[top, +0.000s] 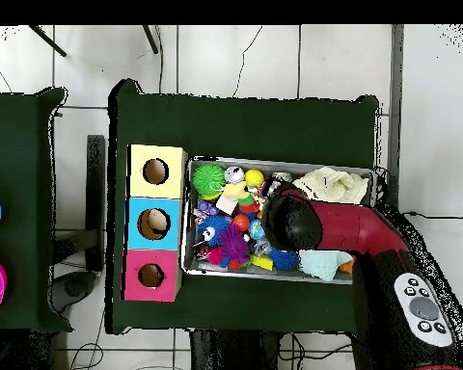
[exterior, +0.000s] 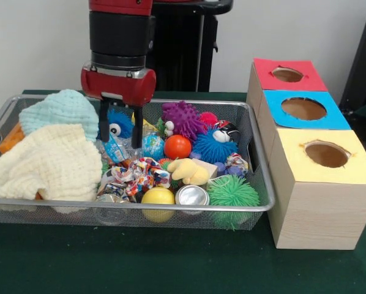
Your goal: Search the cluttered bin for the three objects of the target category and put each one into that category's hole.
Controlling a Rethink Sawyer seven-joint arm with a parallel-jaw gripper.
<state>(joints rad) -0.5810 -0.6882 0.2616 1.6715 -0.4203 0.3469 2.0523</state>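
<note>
You see a plain pale wall [exterior: 36, 43] behind the pincer, a green-covered table [exterior: 109, 263] beneath it, and, overhead, a white tiled floor [top: 255, 58] around a second green table [top: 18, 145].

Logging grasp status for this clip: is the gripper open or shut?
Open. In the front view the gripper hangs over the bin with its two black fingers apart, nothing between them.

Robotics lab: pedestal-mounted arm [exterior: 122, 43], green-covered table [exterior: 171, 263], pale tiled floor [top: 274, 63], loose floor cables [top: 81, 352].
</note>
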